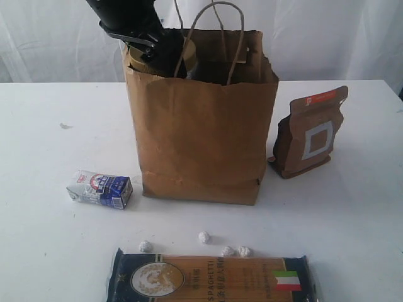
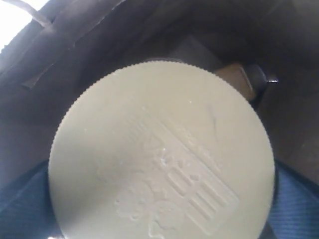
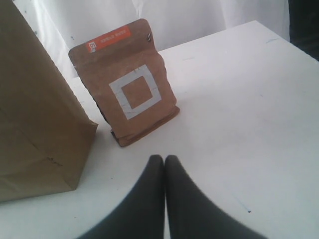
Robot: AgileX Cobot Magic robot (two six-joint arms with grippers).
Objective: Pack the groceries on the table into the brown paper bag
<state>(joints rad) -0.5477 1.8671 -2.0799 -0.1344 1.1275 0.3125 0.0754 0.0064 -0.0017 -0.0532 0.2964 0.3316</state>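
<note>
**Jar at the bag's mouth, floor straight below**

The left tool (image 1: 165, 55) reaches into the top of the tall kraft-brown paper bag (image 1: 201, 138). Its jaws are spread wide around the tan-lidded clear jar (image 2: 162, 159) but do not grip it. The jar's top sits about level with the ragged rim, its long axis near upright with a slight tilt. The bag's floor lies directly under the jar. The raised marks on the jar's top are unreadable.

The right tool (image 3: 164, 162), fingers pressed together and empty, hovers over the white surface (image 1: 50, 126). The standing brown pouch (image 3: 128, 94) with a white square lies just ahead, nearer this arm. Its orange strip (image 3: 108, 38) is illegible. The flat blue packet (image 1: 208, 280) reads "SPAGHETTI" beside an Italian flag.
</note>
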